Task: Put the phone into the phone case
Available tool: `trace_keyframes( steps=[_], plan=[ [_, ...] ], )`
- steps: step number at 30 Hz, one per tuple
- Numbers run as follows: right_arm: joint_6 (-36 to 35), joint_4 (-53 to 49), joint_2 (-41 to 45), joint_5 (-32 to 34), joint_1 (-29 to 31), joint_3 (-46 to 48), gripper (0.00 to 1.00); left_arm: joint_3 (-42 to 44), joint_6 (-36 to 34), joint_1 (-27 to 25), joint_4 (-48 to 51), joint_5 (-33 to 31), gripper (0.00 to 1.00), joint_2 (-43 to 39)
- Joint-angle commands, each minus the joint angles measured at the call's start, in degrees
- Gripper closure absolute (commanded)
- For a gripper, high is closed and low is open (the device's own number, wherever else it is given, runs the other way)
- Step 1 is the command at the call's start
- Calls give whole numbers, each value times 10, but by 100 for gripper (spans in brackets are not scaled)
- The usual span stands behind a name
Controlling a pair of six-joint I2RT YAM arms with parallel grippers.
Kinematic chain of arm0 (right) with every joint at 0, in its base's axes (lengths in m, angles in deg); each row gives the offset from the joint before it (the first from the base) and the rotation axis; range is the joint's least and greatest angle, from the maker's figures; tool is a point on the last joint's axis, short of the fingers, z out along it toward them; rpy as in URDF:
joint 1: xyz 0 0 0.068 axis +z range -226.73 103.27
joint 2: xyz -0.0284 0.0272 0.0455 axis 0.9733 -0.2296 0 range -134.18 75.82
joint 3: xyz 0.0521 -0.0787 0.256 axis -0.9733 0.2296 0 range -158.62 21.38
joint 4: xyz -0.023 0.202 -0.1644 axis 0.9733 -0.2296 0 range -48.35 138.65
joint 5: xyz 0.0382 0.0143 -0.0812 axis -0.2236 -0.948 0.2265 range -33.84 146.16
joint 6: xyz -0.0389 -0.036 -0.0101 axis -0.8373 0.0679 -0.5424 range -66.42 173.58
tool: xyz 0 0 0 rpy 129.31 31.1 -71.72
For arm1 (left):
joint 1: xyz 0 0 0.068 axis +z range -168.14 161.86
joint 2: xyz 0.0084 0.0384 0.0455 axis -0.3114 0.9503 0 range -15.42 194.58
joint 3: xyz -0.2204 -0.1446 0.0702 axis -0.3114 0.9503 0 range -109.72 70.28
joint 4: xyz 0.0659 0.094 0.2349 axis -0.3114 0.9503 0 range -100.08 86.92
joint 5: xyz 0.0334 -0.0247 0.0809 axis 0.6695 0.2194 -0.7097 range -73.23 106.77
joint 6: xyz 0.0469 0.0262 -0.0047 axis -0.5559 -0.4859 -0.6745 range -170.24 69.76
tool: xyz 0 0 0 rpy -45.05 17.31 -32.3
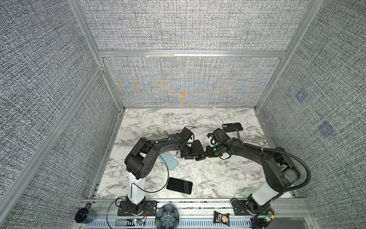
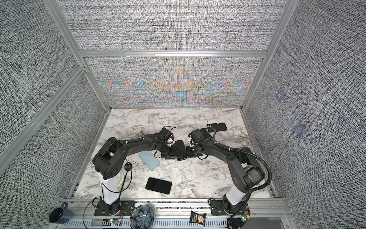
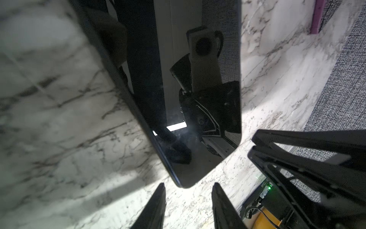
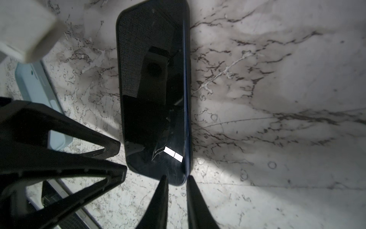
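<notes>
In the middle of the table (image 1: 217, 174), the phone (image 1: 199, 149) sits between both grippers. The left gripper (image 3: 189, 186) gapes, with the phone's end just ahead. The right gripper (image 4: 176, 178) is nearly closed at its corner; I cannot tell if it pinches. A blue case (image 1: 169, 161) lies near.

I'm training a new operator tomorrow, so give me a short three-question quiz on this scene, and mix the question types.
1. Multiple choice: where is the light blue phone case? A) lying flat on the table; B) propped against the back wall; C) on top of the mug.
2. True or false: the left hand is clamped shut on the phone.
3. Count: besides that phone, how many dark phone-sized slabs lie on the table?
Key: 1 A. 2 False: its fingers stand apart around the phone's corner. 3 Two: the front slab and the far slab.
</notes>
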Motion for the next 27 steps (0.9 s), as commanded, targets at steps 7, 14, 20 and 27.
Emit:
trace_keyframes(
  steps=[7, 14, 20, 27],
  plan=[
    [-9, -6, -6, -1, -1, 4, 79, -3, -13, 0, 10, -10, 61, 14],
    [-7, 3, -10, -1, -2, 15, 80, -4, -15, 1, 4, -13, 68, 14],
    [-6, 11, -18, 1, -3, 22, 80, -2, -16, 1, 0, -13, 72, 31],
    [-6, 20, -29, 3, -4, 30, 82, 0, -16, 1, -7, -12, 77, 43]
  ],
)
